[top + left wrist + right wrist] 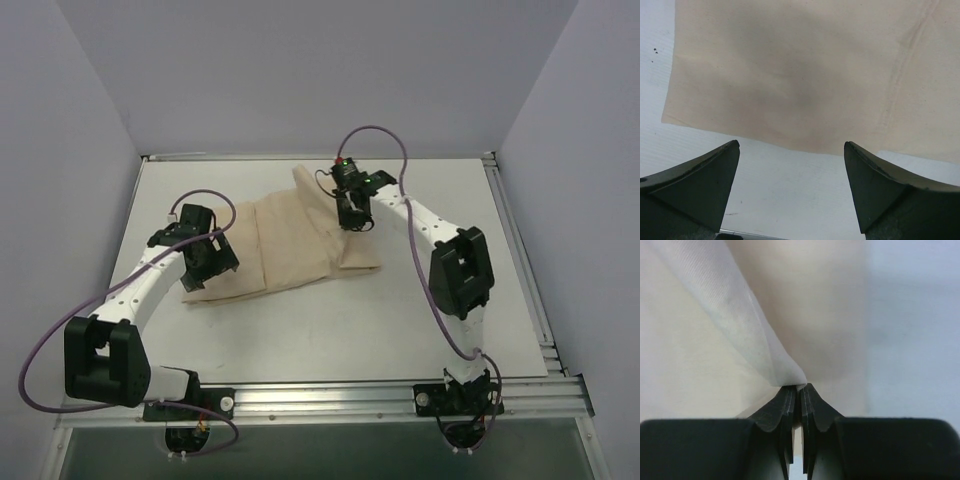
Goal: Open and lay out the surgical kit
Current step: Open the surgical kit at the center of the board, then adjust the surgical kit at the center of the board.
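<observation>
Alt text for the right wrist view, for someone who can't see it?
The right pincer is shut on a fold of the beige cloth wrap, pinched at its tips. Cloth fills the left and middle.

Soft even light; faint shadow on cloth wrap [800,95]; right wrist view blurry.
</observation>
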### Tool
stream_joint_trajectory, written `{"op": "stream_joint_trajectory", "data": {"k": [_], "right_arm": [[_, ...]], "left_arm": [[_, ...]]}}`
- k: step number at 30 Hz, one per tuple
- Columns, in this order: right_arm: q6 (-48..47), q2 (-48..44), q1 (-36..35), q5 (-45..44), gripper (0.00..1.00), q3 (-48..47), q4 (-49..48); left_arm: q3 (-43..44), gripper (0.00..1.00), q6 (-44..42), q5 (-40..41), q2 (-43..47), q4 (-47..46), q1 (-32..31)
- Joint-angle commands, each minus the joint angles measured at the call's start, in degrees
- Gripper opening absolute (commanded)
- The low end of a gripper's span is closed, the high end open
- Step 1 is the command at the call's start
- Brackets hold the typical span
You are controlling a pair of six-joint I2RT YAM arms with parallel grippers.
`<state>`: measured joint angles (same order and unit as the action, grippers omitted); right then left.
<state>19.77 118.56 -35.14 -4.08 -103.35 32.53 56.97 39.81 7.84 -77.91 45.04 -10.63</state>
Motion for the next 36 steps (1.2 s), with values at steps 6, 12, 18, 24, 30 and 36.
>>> {"op": "stream_joint_trajectory", "data": {"k": [6,12,18,24,30,36], "right_arm": [[-1.4,-13.3,18.5,-8.8,0.1,16.6,0.4],[-2.4,-14.1,25.4,-11.7,0.42,17.7,1.2],[-3.3,-15.3,23.0,-9.2,0.52,15.6,0.1],[-5.0,-12.3,24.2,-5.0,0.5,15.5,-2.3],[-3.0,-9.5,25.6,-1.1,0.18,18.8,-6.2],[-1.9,-8.7,26.4,-0.7,0.18,24.9,-8.3]], "left_arm": [[6.6,0.94,-6.1,0.1,-3.8,-2.2,-2.0],[12.4,0.94,-6.2,1.6,-8.5,-0.8,-7.6],[14.7,0.94,-4.3,4.0,-12.7,1.6,-9.8],[14.6,0.79,-2.2,2.1,-17.3,2.3,-8.7],[14.9,0.35,-2.4,0.0,-22.4,0.9,-7.5],[19.0,0.28,-4.2,-0.7,-32.0,1.7,-5.5]]}}
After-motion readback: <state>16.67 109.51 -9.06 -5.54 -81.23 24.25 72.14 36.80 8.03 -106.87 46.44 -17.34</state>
